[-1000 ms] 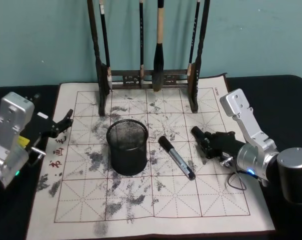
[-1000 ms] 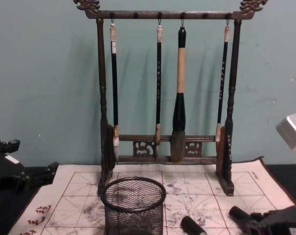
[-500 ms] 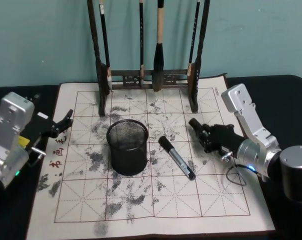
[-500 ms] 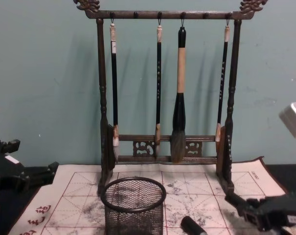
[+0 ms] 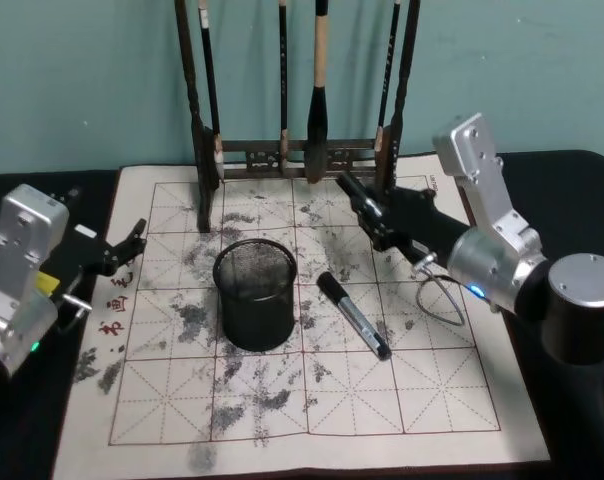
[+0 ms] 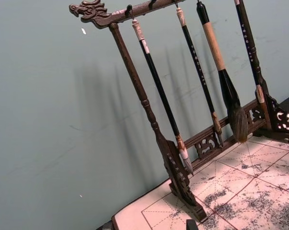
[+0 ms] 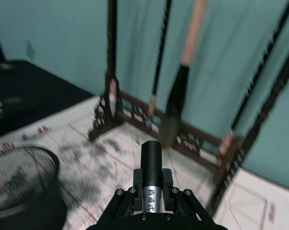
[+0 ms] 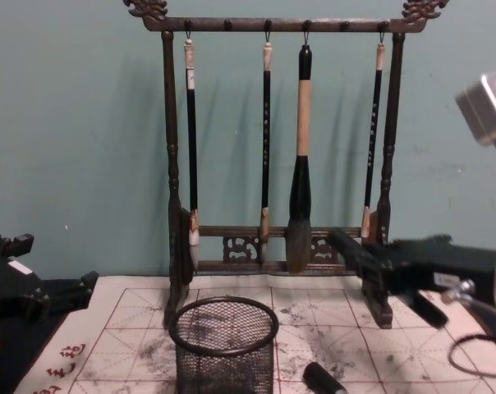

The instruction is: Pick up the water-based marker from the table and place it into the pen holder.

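My right gripper (image 5: 374, 216) hangs above the back right of the mat, shut on a black and silver water-based marker (image 7: 151, 168). The marker's tip (image 5: 348, 186) points toward the brush rack. From the chest, gripper (image 8: 371, 261) and marker (image 8: 343, 241) sit above and to the right of the pen holder (image 8: 223, 343). The pen holder (image 5: 254, 292), a black mesh cup, stands upright on the mat left of the gripper and looks empty. Another black marker (image 5: 352, 315) lies flat on the mat just right of the holder. My left gripper (image 5: 130, 246) rests open at the mat's left edge.
A tall dark wooden brush rack (image 5: 300, 150) with several hanging brushes stands at the back of the mat, close behind my right gripper. The ink-stained calligraphy mat (image 5: 282, 420) covers the black table (image 5: 572, 175). A loose cable (image 5: 440, 300) loops under the right wrist.
My right gripper has risen from low over the mat's right side and moved back and left toward the rack, marker in its fingers. The left arm and lying marker stayed put.
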